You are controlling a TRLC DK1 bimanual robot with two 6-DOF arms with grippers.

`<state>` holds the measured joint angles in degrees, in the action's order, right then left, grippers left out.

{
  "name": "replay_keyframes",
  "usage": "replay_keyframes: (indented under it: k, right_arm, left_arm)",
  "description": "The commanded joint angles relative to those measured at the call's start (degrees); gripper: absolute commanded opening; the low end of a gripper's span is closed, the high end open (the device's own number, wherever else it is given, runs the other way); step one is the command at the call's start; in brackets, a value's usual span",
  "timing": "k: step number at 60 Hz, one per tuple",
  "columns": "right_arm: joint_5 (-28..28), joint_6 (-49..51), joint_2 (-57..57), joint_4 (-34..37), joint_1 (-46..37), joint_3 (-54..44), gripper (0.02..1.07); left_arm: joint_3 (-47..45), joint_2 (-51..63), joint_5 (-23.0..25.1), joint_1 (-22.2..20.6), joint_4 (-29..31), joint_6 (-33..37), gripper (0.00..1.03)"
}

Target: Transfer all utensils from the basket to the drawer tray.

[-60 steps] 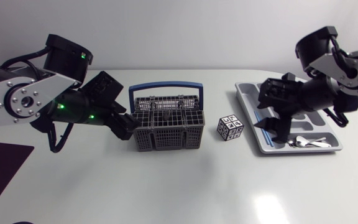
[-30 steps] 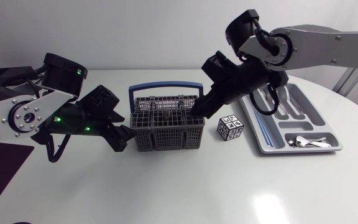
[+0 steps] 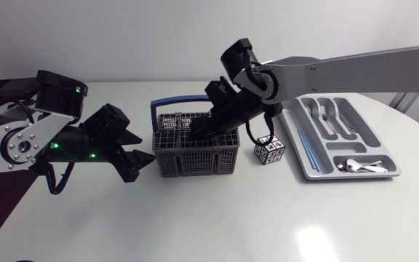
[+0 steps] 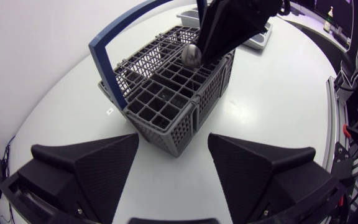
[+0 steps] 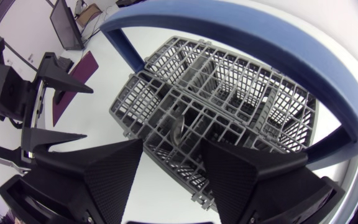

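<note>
Our right gripper (image 5: 173, 148), fingers apart, hangs straight above the spoon (image 5: 179, 127) standing upright in the basket (image 5: 229, 81); our left gripper (image 4: 173, 142), also parted, sits alongside.

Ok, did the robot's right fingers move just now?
Yes. The right gripper left the drawer tray and swung across, past the patterned cube, to the basket. It is now over the basket's grid with its fingers open.

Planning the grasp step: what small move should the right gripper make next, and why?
Probably lower the right gripper a little and close on the spoon: its open fingers hang over the basket, and the spoon stands in a compartment just ahead of them, not yet gripped.
</note>
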<state>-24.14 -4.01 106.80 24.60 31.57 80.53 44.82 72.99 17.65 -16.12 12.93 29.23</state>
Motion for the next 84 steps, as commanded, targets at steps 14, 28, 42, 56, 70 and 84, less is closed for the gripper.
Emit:
replay_keyframes:
  k: [14, 28, 42, 56, 70, 84]
  right_arm:
    - [1.55, -4.43, 2.8, -3.33, 0.51, 2.79, 0.49]
    - [1.99, -5.04, 3.41, -3.86, 0.77, 2.61, 0.2]
    - [1.73, -4.87, 2.09, -3.86, 0.86, 1.56, 0.08]
    - [0.85, -4.69, -0.81, -3.86, 0.77, 0.42, 0.08]
    - [-0.2, -4.69, -3.44, -3.86, 0.33, -0.64, 0.08]
    - [-3.72, -5.22, -6.43, -3.33, -0.55, -1.52, 0.08]
  left_arm:
    - [-3.51, -0.75, 1.77, 1.44, -2.65, 2.93, 0.78]
    - [-3.95, -0.13, 2.21, 1.44, -3.35, 2.93, 0.78]
    - [-4.12, 1.28, 2.21, 1.18, -4.75, 2.67, 0.78]
    - [-3.95, 2.42, 2.13, -0.05, -5.72, 2.41, 0.78]
    - [-3.16, 4.44, 1.25, -1.19, -5.9, 2.23, 0.79]
    - [-2.89, 4.53, 0.02, -2.34, -5.9, 2.14, 0.79]
